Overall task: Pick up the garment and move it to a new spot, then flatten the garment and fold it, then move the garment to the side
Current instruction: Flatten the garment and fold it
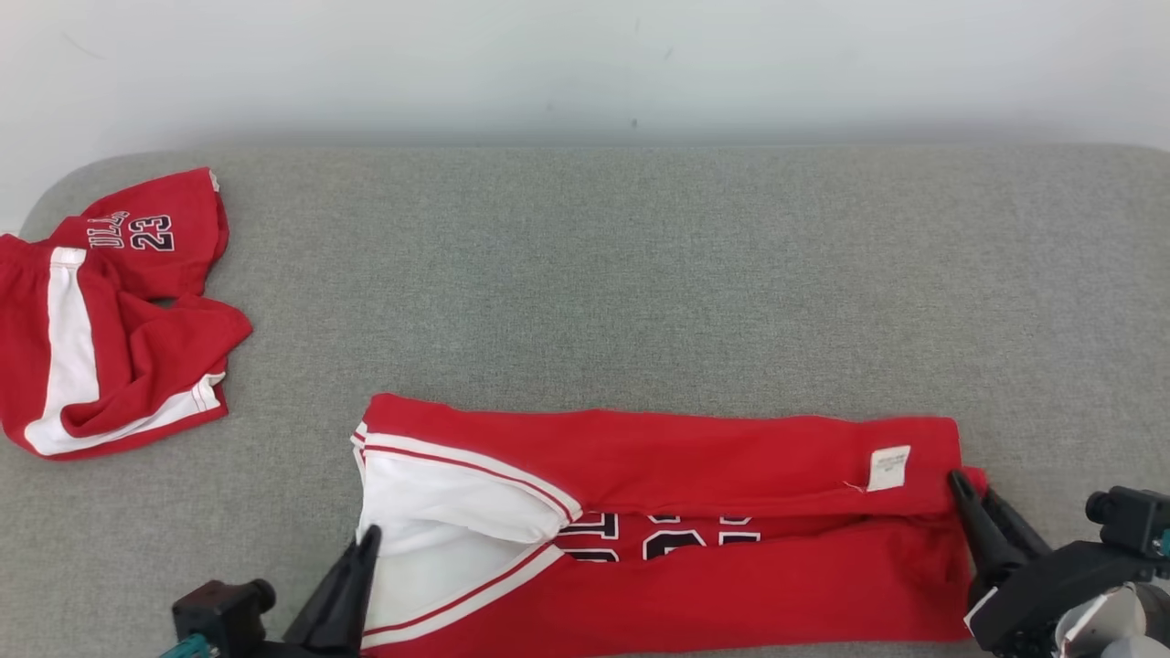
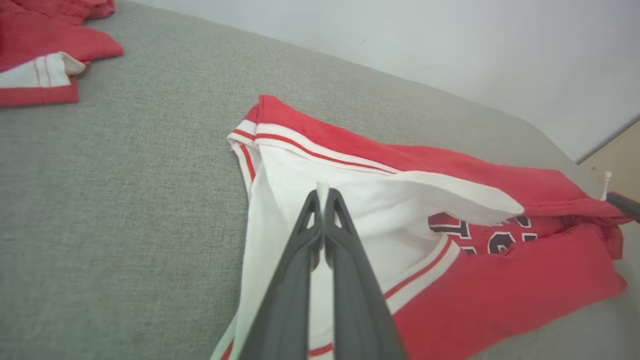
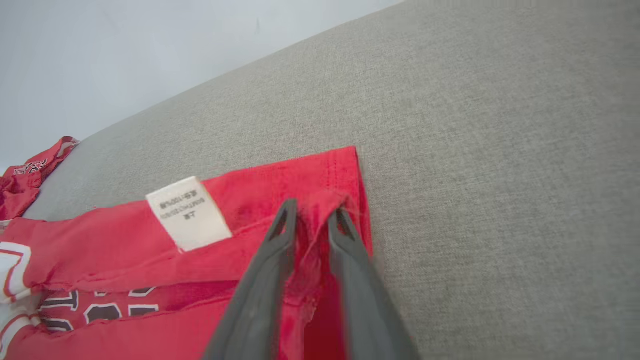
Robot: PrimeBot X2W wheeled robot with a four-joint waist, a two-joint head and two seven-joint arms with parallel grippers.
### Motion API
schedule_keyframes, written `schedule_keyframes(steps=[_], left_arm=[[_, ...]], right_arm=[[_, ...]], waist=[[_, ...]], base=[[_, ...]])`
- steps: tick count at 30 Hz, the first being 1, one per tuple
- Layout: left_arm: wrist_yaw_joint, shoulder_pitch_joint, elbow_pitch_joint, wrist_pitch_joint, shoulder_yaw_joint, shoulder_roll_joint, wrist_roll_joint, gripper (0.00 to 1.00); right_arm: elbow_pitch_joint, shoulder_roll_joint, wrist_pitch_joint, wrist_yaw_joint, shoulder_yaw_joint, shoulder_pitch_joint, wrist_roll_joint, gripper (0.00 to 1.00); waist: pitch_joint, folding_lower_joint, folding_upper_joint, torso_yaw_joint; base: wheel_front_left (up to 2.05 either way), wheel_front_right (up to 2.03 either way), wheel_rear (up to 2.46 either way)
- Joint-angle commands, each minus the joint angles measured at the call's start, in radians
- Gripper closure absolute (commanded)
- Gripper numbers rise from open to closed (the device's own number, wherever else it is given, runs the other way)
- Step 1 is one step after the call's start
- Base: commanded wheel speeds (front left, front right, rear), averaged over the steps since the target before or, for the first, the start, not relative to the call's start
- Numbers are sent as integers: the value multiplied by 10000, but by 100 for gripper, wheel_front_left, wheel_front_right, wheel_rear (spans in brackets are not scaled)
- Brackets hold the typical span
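Note:
The garment [image 1: 686, 457] is a red jersey with white trim and dark numbers, folded into a long band near the front of the grey surface. At its left end my left gripper [image 1: 368, 539] is shut on the white cloth, and a sliver of white shows between its fingertips in the left wrist view [image 2: 322, 192]. My right gripper [image 1: 967, 484] is at the garment's right end. There its jaws stand slightly parted in the right wrist view [image 3: 314, 207], with a raised ridge of red cloth [image 3: 125, 240] between them. A white label [image 3: 187, 212] lies just left of that gripper.
A second red and white garment [image 1: 110, 311] lies crumpled at the far left of the grey padded surface [image 1: 640, 274]. A pale wall [image 1: 585, 55] runs along the back edge. Bare grey surface stretches behind and to the right of the folded garment.

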Motion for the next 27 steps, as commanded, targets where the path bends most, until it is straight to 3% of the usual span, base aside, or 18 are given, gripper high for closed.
schedule_keyframes(steps=[1, 7, 13, 20, 27], left_arm=[[38, 175, 22, -31, 261, -127, 148, 0], [124, 699, -357, -31, 1874, -726, 1383, 0], [303, 1328, -1110, -31, 4003, -1625, 3423, 0], [-231, 1785, -1348, -32, 5600, -2712, 4911, 0], [-709, 1914, -1099, -32, 6063, -3261, 5955, 0]], right_arm=[[-109, 35, 3, 11, -156, 172, -61, 0], [-555, -48, 53, 11, -624, 567, -93, 0], [-644, 15, 308, 11, -1049, 502, -103, 0], [407, 585, 881, 11, -1368, -157, -362, 0], [1954, 843, 1126, 11, -1392, -555, -965, 0]], waist=[[-35, 1, 1, 0], [-190, 1, 1, 58], [-364, 1, 1, 152], [-439, 1, 1, 348], [-413, 1, 1, 678]], base=[[0, 0, 0], [0, 0, 0], [0, 0, 0], [0, 0, 0], [0, 0, 0]])
